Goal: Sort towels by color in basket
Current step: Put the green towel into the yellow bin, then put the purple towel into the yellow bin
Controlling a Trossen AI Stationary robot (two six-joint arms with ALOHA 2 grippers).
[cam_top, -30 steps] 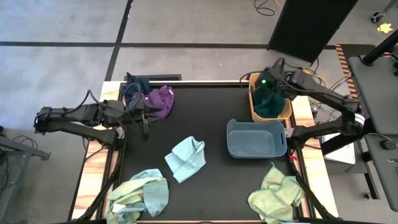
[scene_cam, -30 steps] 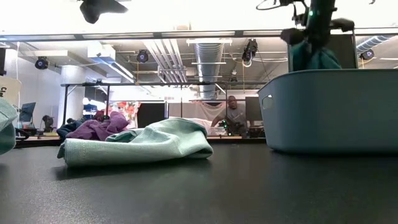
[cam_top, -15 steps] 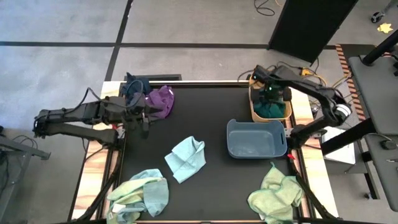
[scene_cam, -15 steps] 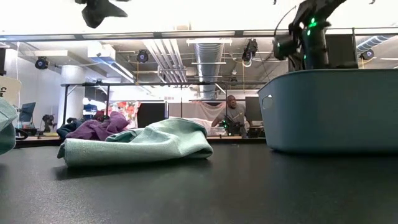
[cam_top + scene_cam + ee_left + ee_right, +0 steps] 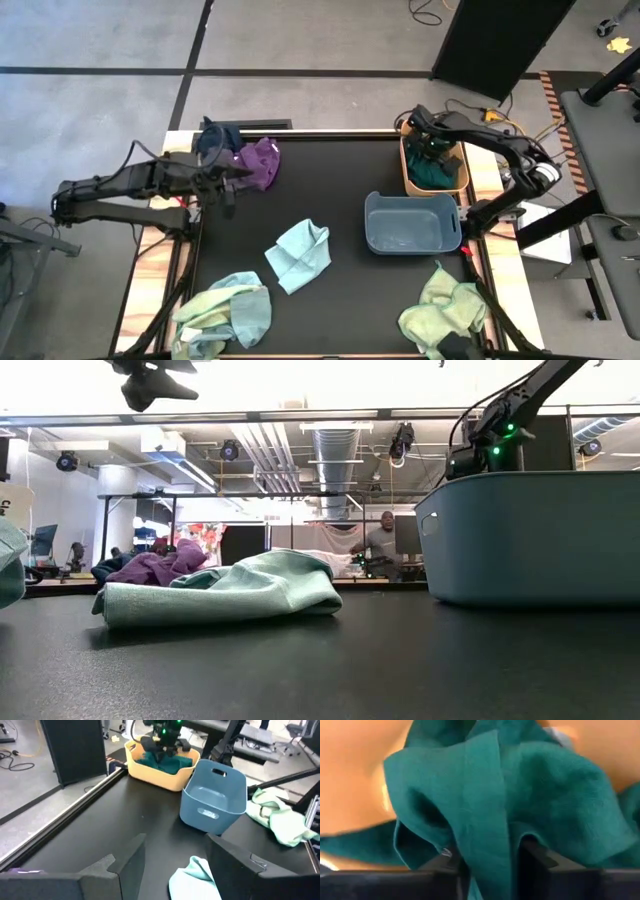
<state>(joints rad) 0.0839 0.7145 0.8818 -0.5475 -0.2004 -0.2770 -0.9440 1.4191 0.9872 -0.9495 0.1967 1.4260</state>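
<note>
My right gripper (image 5: 432,152) is down inside the tan bin (image 5: 408,172) at the far right of the table, open around the dark green towel (image 5: 437,172) that lies in that bin. My left gripper (image 5: 225,193) hangs open above the table's far left, beside the purple towel (image 5: 260,162) and the navy towel (image 5: 214,134), touching neither. A light blue towel (image 5: 300,255) lies crumpled mid-table. Pale yellow-green towels lie at the near right (image 5: 445,312) and, mixed with light blue, at the near left (image 5: 226,310). My right gripper has a raised fold of the dark green towel (image 5: 487,840) between its two parted fingers (image 5: 440,865), coming from above and pointing down into the tan bin. The rest of the towel spreads slack on the bin's floor around the fingers.
An empty blue bin (image 5: 372,232) stands just nearer than the tan bin, right of centre. Bare black tabletop lies between the left gripper, the light blue towel and the blue bin. In the low view a person (image 5: 385,540) stands far off in the room beyond.
My right gripper has gone down from above the tan bin into it, carrying the dark green towel, which hung below the fingers a second ago and now lies bunched on the bin's floor. The left arm has scarcely moved.
</note>
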